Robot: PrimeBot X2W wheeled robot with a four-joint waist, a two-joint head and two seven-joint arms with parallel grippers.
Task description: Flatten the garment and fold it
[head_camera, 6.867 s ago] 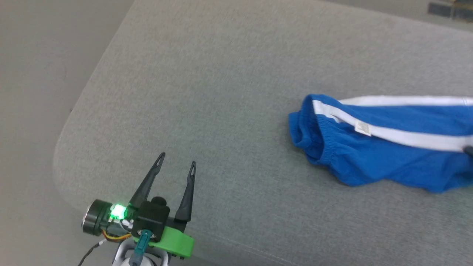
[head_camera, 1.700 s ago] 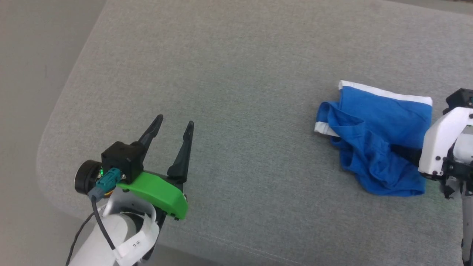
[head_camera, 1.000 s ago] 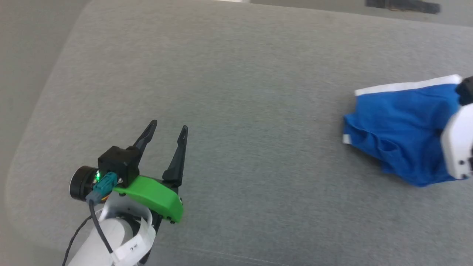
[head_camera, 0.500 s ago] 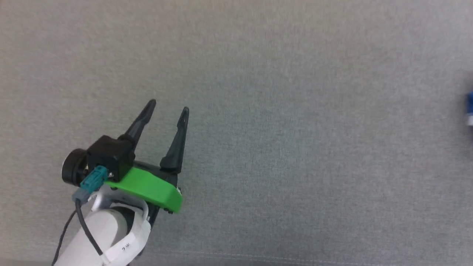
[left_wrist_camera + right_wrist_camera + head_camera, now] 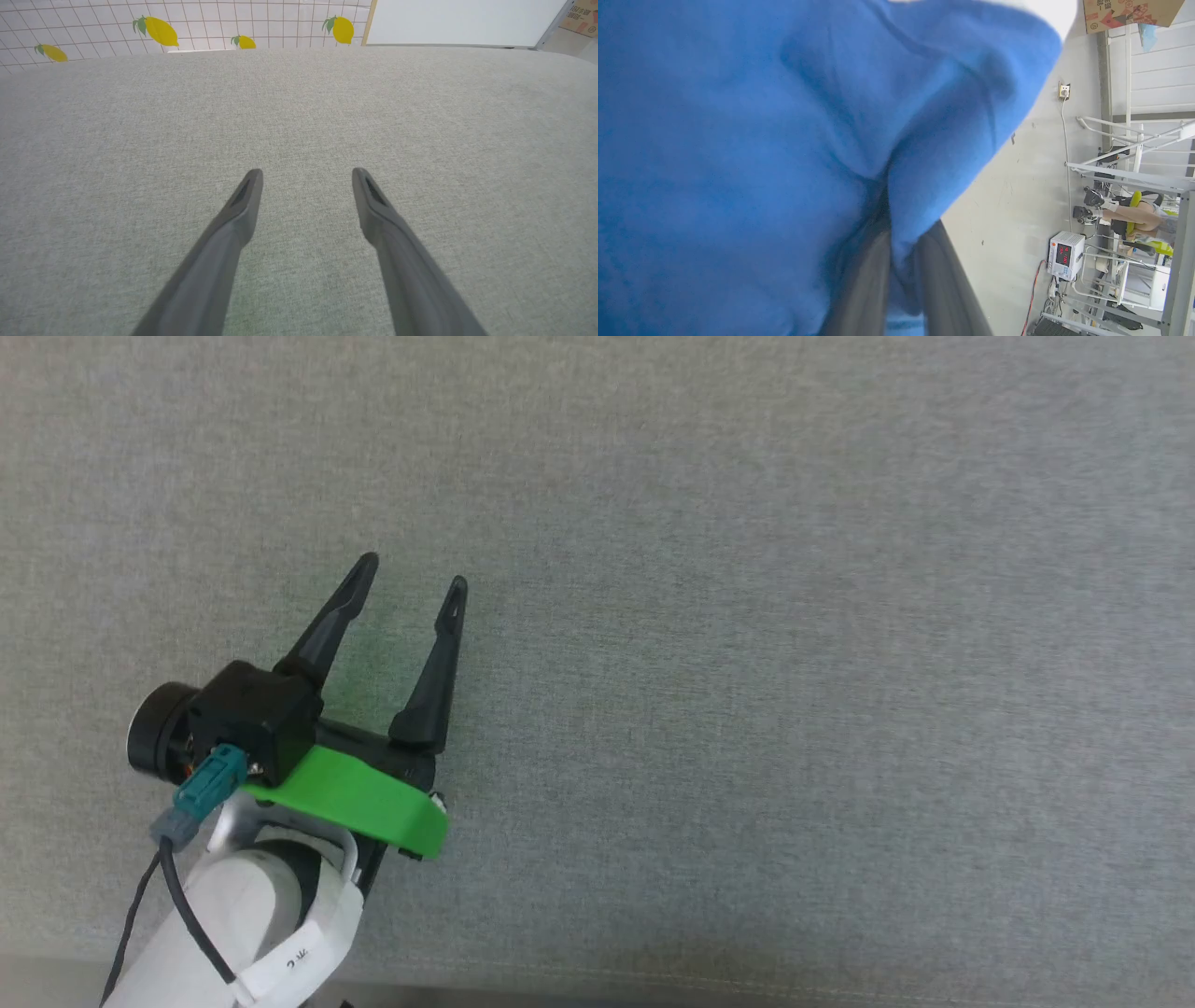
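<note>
The blue garment (image 5: 738, 140) bunches right at my right gripper (image 5: 893, 219), which is clamped on a fold. I judge I'm past flattening, putting the garment aside to the right. Next, my right gripper lets go of it; my left gripper (image 5: 413, 571) is spread wide and empty over the grey cushion (image 5: 794, 663).

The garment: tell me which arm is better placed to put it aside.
Right, most likely. The right gripper is shut on the garment, with blue cloth pinched between its fingers. The left gripper is open over the bare grey cushion, with no cloth near it.
</note>
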